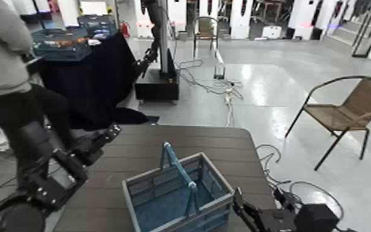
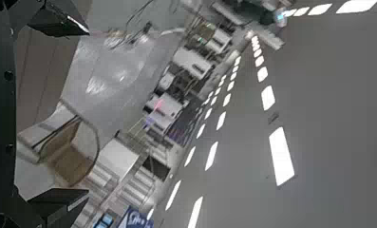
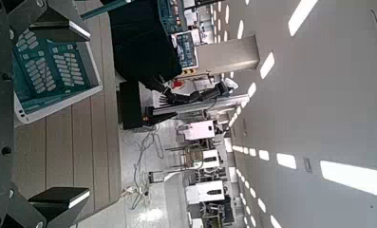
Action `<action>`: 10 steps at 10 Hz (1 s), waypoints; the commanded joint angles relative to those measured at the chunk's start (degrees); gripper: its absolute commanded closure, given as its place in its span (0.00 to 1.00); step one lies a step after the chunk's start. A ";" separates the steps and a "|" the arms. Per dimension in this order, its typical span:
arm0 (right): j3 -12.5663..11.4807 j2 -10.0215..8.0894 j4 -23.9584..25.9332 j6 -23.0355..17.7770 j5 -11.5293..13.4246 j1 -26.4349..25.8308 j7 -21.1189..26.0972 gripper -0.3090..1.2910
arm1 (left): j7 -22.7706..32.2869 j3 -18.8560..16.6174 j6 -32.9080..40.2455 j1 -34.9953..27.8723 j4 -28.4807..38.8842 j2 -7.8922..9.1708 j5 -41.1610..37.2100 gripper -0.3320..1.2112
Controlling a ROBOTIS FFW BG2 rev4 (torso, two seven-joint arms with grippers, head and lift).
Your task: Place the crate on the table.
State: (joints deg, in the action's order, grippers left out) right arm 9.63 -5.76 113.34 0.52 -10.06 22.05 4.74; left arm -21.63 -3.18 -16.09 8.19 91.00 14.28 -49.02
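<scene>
Left claw [image 1: 106,138] is spread wide, around 10 o'clock from the crate [image 1: 210,217], which already sits on the slatted brown table [image 1: 140,143]: lattice sides, grey rim, arched handle. Right claw [image 1: 258,197], 3 o'clock, is spread too, so I'd call it placed; next, just back off without snagging.

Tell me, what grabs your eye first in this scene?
The big plastic basket, standing on the dark slatted table with its pale blue handle arched up. Next, two black robot arms flank it: the left's fingers over the table's left side, the right's close by the basket's right side.
</scene>
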 commanded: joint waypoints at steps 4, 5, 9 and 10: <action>-0.58 0.22 0.39 0.10 -0.40 0.54 0.26 0.29 | 10.73 2.57 13.80 -15.92 14.55 -5.58 19.84 0.28; -0.67 0.22 0.39 0.18 -0.57 0.63 0.26 0.29 | 10.91 2.48 17.41 -17.94 14.55 -6.64 21.86 0.28; -0.75 0.22 0.30 -0.08 -0.92 0.71 0.26 0.29 | 21.45 7.05 31.47 -24.27 12.53 -6.64 28.19 0.28; -0.75 0.22 0.30 -0.08 -0.92 0.71 0.26 0.29 | 21.98 7.40 32.08 -24.53 12.36 -6.64 28.89 0.28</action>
State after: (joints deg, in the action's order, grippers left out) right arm 8.88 -5.54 113.65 0.46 -10.99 22.78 5.01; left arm 0.33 3.94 15.56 -16.11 103.52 7.65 -20.56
